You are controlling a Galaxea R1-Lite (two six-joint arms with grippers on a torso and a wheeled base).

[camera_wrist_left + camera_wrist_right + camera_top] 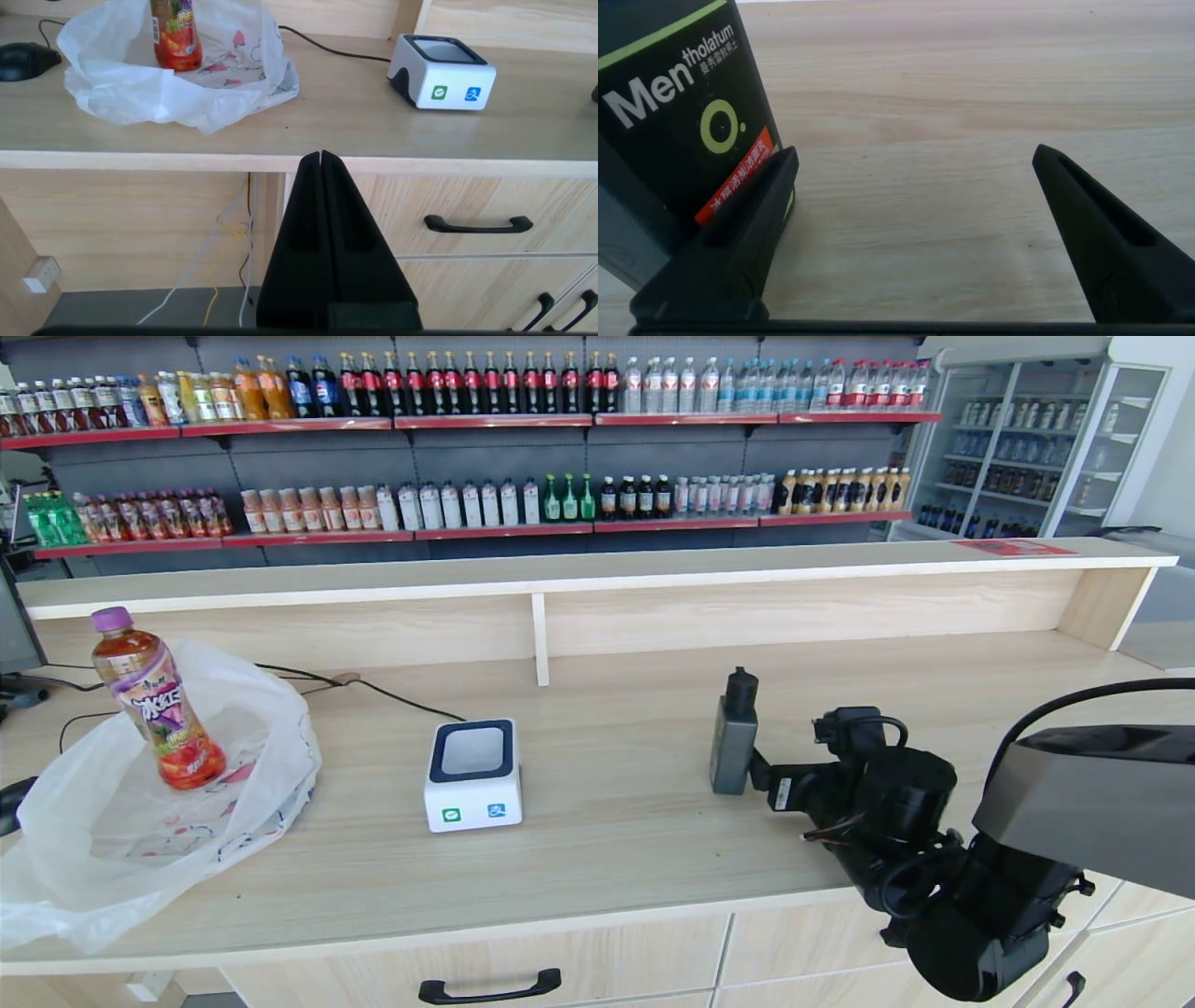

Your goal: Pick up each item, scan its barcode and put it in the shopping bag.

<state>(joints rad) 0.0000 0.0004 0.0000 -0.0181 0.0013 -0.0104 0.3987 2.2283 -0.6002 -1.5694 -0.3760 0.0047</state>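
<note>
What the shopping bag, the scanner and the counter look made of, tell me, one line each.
shopping bag: thin whitish plastic film, semi-translucent; it crinkles into soft folds and lets light through.
scanner: hard white plastic shell, smooth with a slight sheen; the pale window may be glass or clear plastic.
counter: pale wood grain, matt; probably laminate or veneer, though solid wood cannot be ruled out.

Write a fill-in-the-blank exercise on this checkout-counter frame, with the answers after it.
1. The tea bottle with the ____ cap stands in the shopping bag.
2. The white barcode scanner sits on the counter to the robot's ____ of the shopping bag.
3. The right gripper is ____, beside the dark grey container that stands on the counter.
4. The left gripper is ____, slightly higher than the counter's top, in front of the drawers.

Missing words: purple; right; open; shut.
</note>
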